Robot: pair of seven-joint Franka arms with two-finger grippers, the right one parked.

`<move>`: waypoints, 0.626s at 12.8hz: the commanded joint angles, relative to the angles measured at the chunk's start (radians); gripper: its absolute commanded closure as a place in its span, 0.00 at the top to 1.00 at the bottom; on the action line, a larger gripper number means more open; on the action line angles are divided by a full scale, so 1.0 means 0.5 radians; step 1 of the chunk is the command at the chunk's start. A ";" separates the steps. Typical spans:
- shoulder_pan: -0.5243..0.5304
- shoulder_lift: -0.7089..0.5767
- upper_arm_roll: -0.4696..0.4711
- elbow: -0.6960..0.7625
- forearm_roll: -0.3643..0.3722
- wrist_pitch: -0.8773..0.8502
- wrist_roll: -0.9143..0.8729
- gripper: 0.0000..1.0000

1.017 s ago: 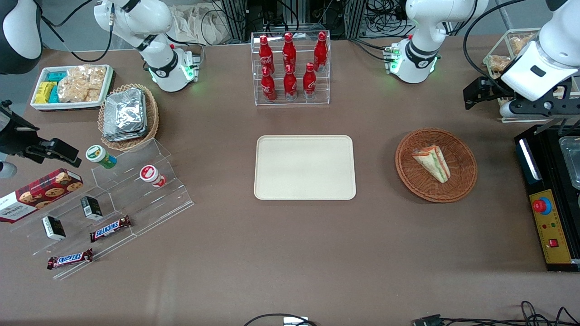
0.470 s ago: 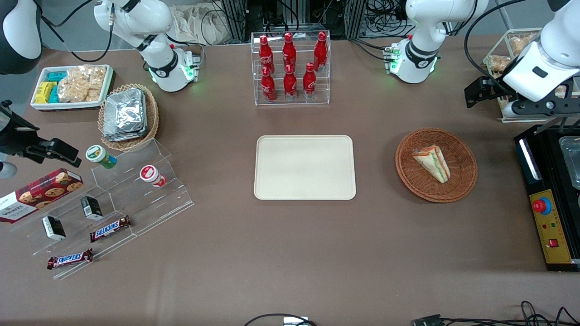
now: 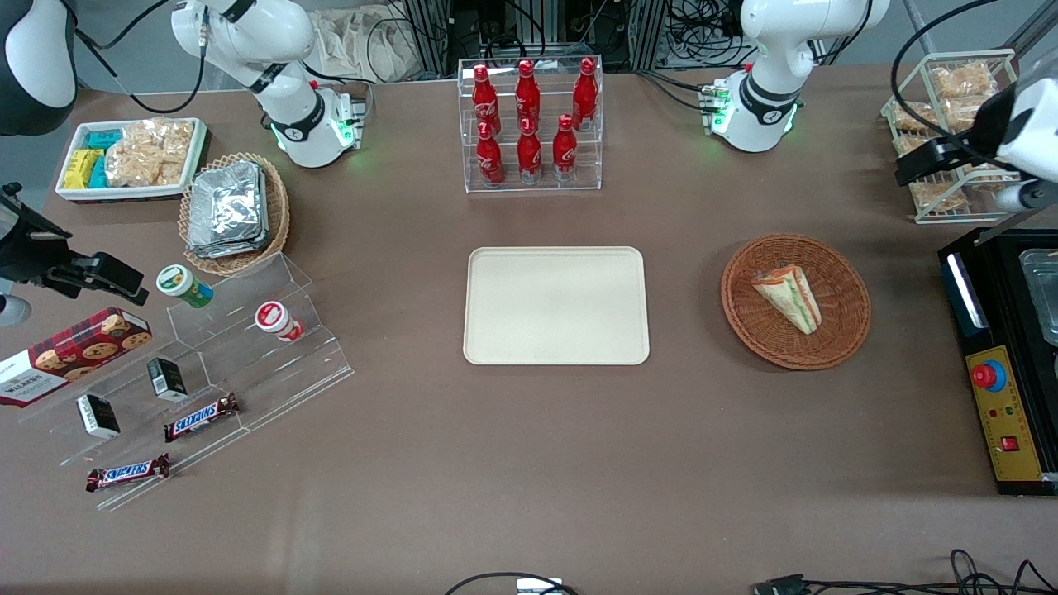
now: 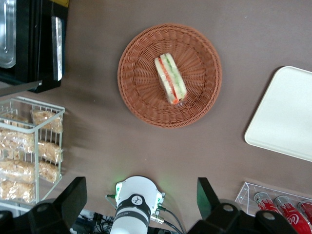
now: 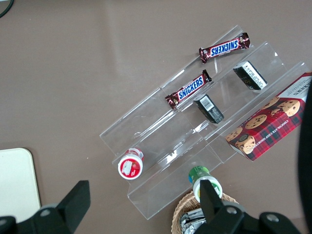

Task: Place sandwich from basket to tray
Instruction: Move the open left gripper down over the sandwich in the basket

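Front view, centre of frame: tray (image 3: 555,306) lies flat on the worktop (image 3: 529,463), nothing on it.

Basket (image 3: 744,318) sits on the worktop at mid-height of the frame, toward the working arm's end, well apart from the tray with bare worktop between them.

Sandwich (image 3: 787,297) lies on its side inside the basket, roughly in the middle. The cut face is up and the red, orange and green layers show in stripes along the top. The narrow end points toward the front camera. Nothing touches it.

Left wrist view: end effector (image 4: 140,184) looks straight down. Its two dark fingers (image 4: 73,195) are spread wide with nothing between them. The basket (image 4: 141,97) and sandwich (image 4: 170,78) are visible far below, with a corner of the tray (image 4: 287,117) beside them. The end effector is well above the worktop and touches neither basket nor sandwich.

In the front view the working arm's wrist is in the upper part of the frame at the working arm's end. It is raised over the white wire rack (image 3: 950,107) of bagged snacks, farther from the front camera than the basket.

Other items: a clear stand of red bottles (image 3: 529,124) sits at upper centre of the front frame, farther from the camera than the tray.
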 commanded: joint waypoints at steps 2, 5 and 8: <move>0.000 -0.063 -0.012 -0.306 -0.009 0.160 -0.060 1.00; -0.006 -0.038 -0.021 -0.714 0.003 0.614 -0.060 1.00; -0.018 0.063 -0.027 -1.046 0.003 1.111 -0.109 1.00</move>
